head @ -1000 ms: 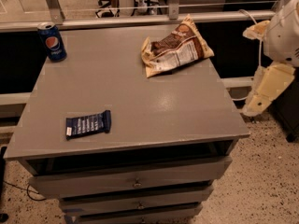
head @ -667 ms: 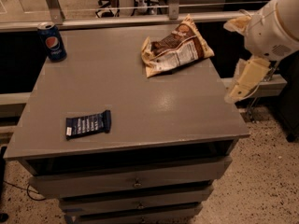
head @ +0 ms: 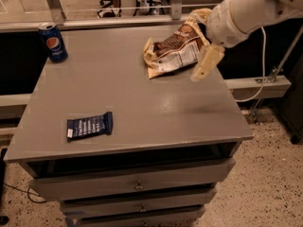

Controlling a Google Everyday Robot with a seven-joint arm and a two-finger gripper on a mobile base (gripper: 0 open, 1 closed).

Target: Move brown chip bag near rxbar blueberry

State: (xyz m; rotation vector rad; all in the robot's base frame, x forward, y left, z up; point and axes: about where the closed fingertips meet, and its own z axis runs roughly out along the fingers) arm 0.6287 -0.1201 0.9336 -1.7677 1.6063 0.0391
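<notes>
The brown chip bag (head: 171, 52), crinkled brown and cream with a white label panel, lies on the far right part of the grey table top (head: 142, 98). The rxbar blueberry (head: 89, 126), a flat navy wrapper, lies near the front left edge, far from the bag. My gripper (head: 202, 39) reaches in from the upper right on a white arm and hovers at the bag's right end. It is open and empty. One cream finger (head: 207, 63) hangs just right of the bag, and the other sits above the bag's far corner.
A blue Pepsi can (head: 53, 42) stands upright at the far left corner. The table is a drawer cabinet with handles at the front (head: 138, 186). A rail and glass run behind it. A white cable (head: 259, 74) hangs to the right, above speckled floor.
The arm has swung left from beside the table's right edge to over the table top, bringing the gripper to the bag's right end. The bag, bar and can have not moved.
</notes>
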